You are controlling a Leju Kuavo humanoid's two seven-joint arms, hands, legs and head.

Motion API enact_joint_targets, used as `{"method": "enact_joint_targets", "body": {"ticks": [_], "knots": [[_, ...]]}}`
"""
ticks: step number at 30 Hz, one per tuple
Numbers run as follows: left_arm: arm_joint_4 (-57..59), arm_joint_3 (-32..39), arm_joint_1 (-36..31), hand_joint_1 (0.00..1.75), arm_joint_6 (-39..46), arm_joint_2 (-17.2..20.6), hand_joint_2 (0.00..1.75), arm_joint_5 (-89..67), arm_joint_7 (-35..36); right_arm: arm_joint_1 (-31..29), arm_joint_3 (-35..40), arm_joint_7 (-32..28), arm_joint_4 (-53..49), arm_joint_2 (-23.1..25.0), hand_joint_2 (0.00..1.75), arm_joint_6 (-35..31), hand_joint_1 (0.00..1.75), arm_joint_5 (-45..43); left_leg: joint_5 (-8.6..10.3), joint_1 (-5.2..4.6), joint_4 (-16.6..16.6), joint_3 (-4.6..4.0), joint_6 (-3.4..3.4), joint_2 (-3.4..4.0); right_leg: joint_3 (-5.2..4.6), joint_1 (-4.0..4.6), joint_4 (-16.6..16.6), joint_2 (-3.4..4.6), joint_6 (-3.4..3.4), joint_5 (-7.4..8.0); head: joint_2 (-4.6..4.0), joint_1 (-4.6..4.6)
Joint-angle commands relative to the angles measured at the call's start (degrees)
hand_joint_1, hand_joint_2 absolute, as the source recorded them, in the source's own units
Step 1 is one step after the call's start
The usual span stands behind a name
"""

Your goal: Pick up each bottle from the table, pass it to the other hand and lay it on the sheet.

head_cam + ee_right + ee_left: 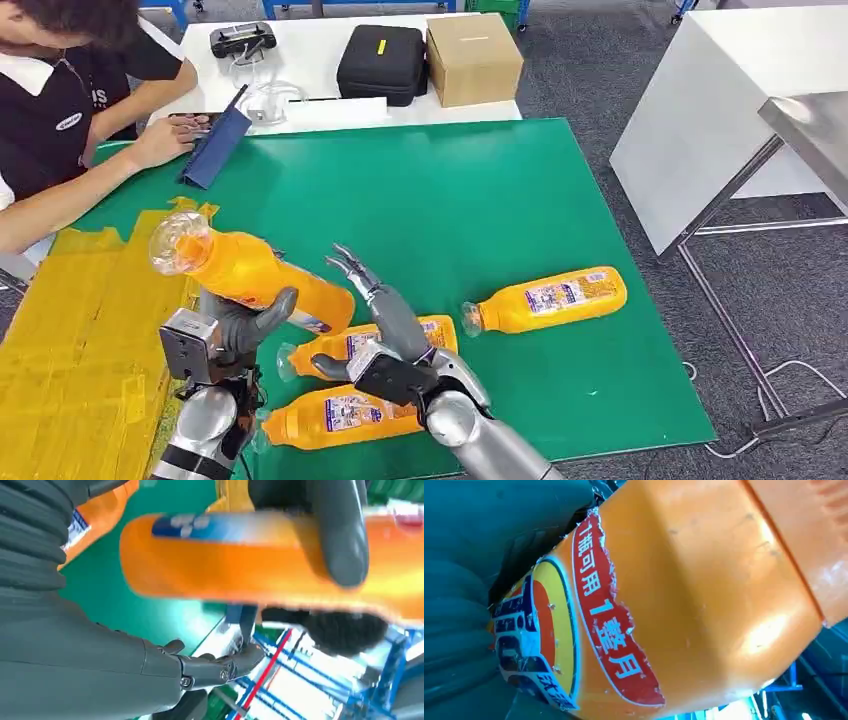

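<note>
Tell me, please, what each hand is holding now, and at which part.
The left hand grips an orange bottle around the middle of its body. The right hand is open and holds nothing.

A person in a black shirt with a white collar (55,110) sits at the far left, forearms resting on the table, one hand (165,140) beside a dark blue folded pouch (215,145). Beyond the green area stands a white table (300,55) carrying a black game-style controller (243,38), a white coiled cable (265,100), a black zipped hard case (382,62) and, just to its right, a brown cardboard box (473,58). At the far right a white panel (700,110) leans beside a metal-framed stand (800,120), over grey carpet (570,60).
</note>
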Motion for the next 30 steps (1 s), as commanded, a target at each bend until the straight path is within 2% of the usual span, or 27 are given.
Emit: {"method": "enact_joint_targets", "body": {"ticks": [1, 2, 3, 6, 13, 14, 15, 17, 19, 21, 22, 24, 25, 28, 30], "knots": [[0.0, 2.4, -2.8, 1.75, 5.8, 2.6, 1.75, -6.1, -0.1, 1.1, -5.7, -0.3, -6.2, -4.0, 1.75, -4.1, 0.00, -0.2, -0.10, 0.10, 0.1, 0.18, -0.09, -0.19, 0.23, 0.09, 0.0, -0.10, -0.13, -0.11, 0.00, -0.02], [-0.1, 2.7, -3.7, 1.75, 8.3, 3.4, 1.75, -9.5, -0.2, 1.0, -6.6, 0.1, -7.2, -4.4, 1.75, -4.6, 0.00, 0.2, -0.03, 0.05, 0.0, 0.08, -0.06, -0.19, 0.13, 0.04, 0.0, -0.13, -0.09, -0.06, 0.00, 0.00], [0.3, 3.2, -4.6, 1.75, 11.3, 4.3, 1.75, -13.8, 0.6, 1.0, -7.4, 0.2, -8.2, -4.6, 0.00, -4.7, 0.00, 0.2, -0.09, 0.09, 0.1, 0.13, -0.10, -0.26, 0.21, 0.09, 0.0, -0.17, -0.14, -0.11, 0.00, 0.00], [2.5, 6.6, -7.8, 1.75, 18.5, 7.2, 1.75, -27.5, 4.9, 1.3, -9.7, 0.6, -12.4, -5.5, 0.00, -6.0, 0.00, 1.9, -0.10, 0.11, 0.1, 0.13, -0.14, -0.25, 0.18, 0.11, 0.1, -0.14, -0.18, -0.13, 0.00, 0.00], [2.9, 7.4, -7.6, 1.75, 17.6, 6.6, 1.75, -27.6, 4.3, 1.6, -9.8, 1.0, -12.5, -5.3, 0.00, -5.6, 0.00, 2.1, -0.09, 0.11, 0.0, 0.25, -0.15, -0.20, 0.26, 0.11, 0.0, -0.10, -0.16, -0.11, 0.00, -0.02], [2.9, 7.4, -7.6, 1.75, 17.6, 6.6, 1.75, -27.6, 4.3, 1.6, -9.8, 1.0, -12.5, -5.3, 1.75, -5.6, 0.00, 2.1, -0.03, 0.09, 0.0, 0.13, -0.11, -0.15, 0.14, 0.09, 0.0, -0.09, -0.10, -0.05, 0.00, -0.02], [5.4, 7.8, -8.7, 1.75, 22.9, 8.4, 1.75, -40.5, 9.5, 1.4, -10.1, 0.3, -13.4, -5.8, 1.75, -7.8, 0.00, 3.8, -0.10, 0.16, 0.1, 0.25, -0.14, -0.22, 0.29, 0.15, 0.0, -0.12, -0.15, -0.12, 0.00, -0.02], [9.9, 9.5, -10.2, 1.75, 25.2, 11.6, 1.75, -54.1, 14.8, 1.7, -11.4, 1.0, -16.5, -7.3, 1.75, -9.3, 0.00, 5.2, -0.05, 0.10, 0.0, 0.18, -0.11, -0.12, 0.19, 0.09, 0.0, -0.05, -0.11, -0.07, 0.00, 0.00], [16.3, 13.4, -11.1, 1.75, 26.4, 15.5, 1.75, -81.8, 25.6, 2.1, -12.7, 1.8, -19.5, -9.0, 1.75, -9.5, 0.00, 6.5, -0.03, 0.08, 0.0, 0.19, -0.14, -0.11, 0.18, 0.07, 0.0, -0.03, -0.13, -0.06, 0.00, -0.02], [23.4, 10.3, -12.9, 1.75, 26.4, 19.9, 1.75, -85.3, 30.7, 2.5, -13.7, 2.7, -21.2, -10.3, 1.75, -9.4, 0.00, 7.9, -0.01, 0.05, -0.1, 0.24, -0.15, 0.02, 0.17, 0.04, 0.0, 0.09, -0.14, -0.01, 0.00, 0.00], [27.7, 10.2, -14.4, 1.75, 26.4, 20.3, 1.75, -85.3, 30.6, 2.8, -14.0, 2.9, -21.8, -10.8, 1.75, -9.3, 0.00, 8.4, -0.03, 0.09, 0.0, 0.29, -0.18, 0.02, 0.22, 0.07, 0.0, 0.11, -0.18, -0.03, 0.00, 0.00], [37.0, 5.5, -18.4, 1.75, 23.2, 23.1, 1.75, -85.3, 32.9, 3.3, -14.6, 3.5, -23.0, -11.6, 1.75, -8.8, 0.00, 10.0, 0.03, 0.06, -0.1, 0.22, -0.15, -0.14, 0.19, 0.06, 0.0, -0.09, -0.14, -0.03, 0.00, 0.02], [39.2, 3.9, -19.5, 1.75, 21.0, 23.9, 1.75, -85.3, 33.9, 3.4, -14.7, 3.7, -23.2, -11.8, 1.75, -8.6, 0.00, 10.4, 0.03, 0.10, -0.1, 0.30, -0.20, -0.25, 0.28, 0.10, 0.0, -0.16, -0.20, -0.07, 0.00, 0.00], [47.6, 5.6, -23.3, 1.75, 15.9, 23.6, 1.75, -84.5, 33.4, 4.1, -15.6, 4.5, -23.8, -12.7, 1.75, -8.2, 0.00, 12.2, 0.10, 0.08, 0.0, 0.11, -0.19, -0.17, -0.01, 0.08, 0.1, -0.17, -0.14, -0.02, 0.00, 0.00], [51.7, 6.9, -24.5, 1.75, 14.1, 23.8, 1.75, -84.5, 33.7, 4.7, -16.5, 4.7, -23.9, -13.1, 1.75, -8.3, 0.00, 13.1, 0.00, 0.18, 0.0, 0.27, -0.26, -0.24, 0.18, 0.16, 0.1, -0.18, -0.23, -0.11, 0.00, 0.00]]}}
